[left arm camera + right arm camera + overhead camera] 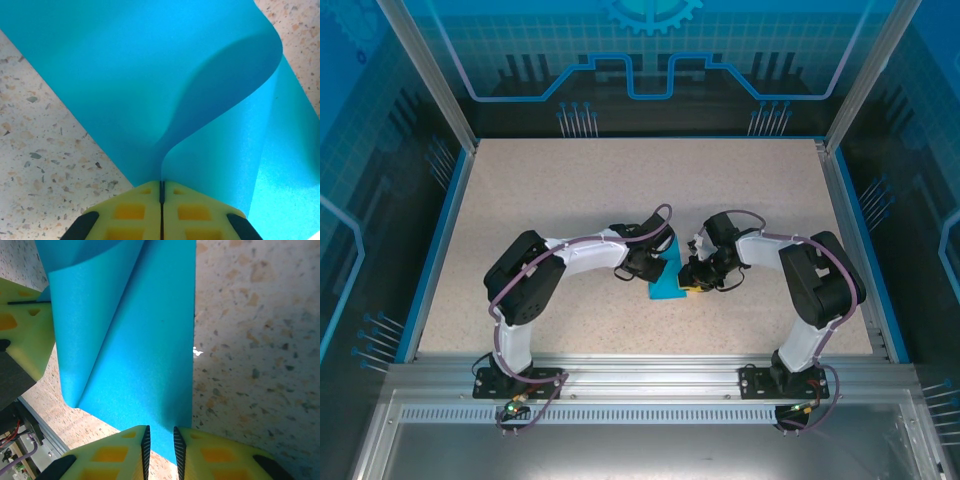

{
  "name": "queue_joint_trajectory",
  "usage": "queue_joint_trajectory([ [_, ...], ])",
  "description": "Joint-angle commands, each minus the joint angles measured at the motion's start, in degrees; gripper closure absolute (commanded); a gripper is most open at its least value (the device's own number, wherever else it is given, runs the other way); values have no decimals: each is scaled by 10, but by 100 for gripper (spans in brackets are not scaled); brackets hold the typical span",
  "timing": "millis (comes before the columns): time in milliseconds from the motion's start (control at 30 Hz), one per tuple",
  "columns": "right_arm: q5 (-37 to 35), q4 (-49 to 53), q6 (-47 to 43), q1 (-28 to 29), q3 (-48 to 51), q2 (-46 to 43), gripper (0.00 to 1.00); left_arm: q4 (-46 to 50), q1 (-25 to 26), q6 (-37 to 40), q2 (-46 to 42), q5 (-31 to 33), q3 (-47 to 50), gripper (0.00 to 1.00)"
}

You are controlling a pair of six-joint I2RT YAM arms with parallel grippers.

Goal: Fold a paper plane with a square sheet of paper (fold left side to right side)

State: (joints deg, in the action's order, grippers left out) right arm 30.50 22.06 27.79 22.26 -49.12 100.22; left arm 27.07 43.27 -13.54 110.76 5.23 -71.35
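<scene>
Left pincer point(161, 186): clamped shut on a lifted edge of the square sheet of paper point(125, 75) | sheet: that side curls up and over, rest flat on table point(45, 150) | right pincer point(160, 432): narrow slit apart at sheet's opposite edge, blue in the slit, contact unclear | sheet's far end cut off in wrist views

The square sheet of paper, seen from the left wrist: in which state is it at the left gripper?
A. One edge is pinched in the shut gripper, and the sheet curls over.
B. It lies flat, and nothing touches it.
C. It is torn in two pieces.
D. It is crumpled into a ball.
A: the left gripper is shut on an edge of the square sheet of paper, which bends over in a soft curl.
</scene>
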Motion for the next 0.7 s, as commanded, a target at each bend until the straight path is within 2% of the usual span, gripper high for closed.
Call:
queue_joint_trajectory([
  [0, -15, 12, -10, 14, 2, 18, 76, -8, -4, -5, 17, -8, 13, 92],
  [300, -3, 10, -4, 11, -1, -8, 76, -14, -4, -9, 24, -8, 24, 92],
  [467, 16, 12, 3, -12, -2, -53, 76, -13, -5, -8, 23, -8, 24, 92],
  [667, 55, -69, 78, -28, 3, -71, 76, -14, -4, -9, 22, -8, 25, 92],
])
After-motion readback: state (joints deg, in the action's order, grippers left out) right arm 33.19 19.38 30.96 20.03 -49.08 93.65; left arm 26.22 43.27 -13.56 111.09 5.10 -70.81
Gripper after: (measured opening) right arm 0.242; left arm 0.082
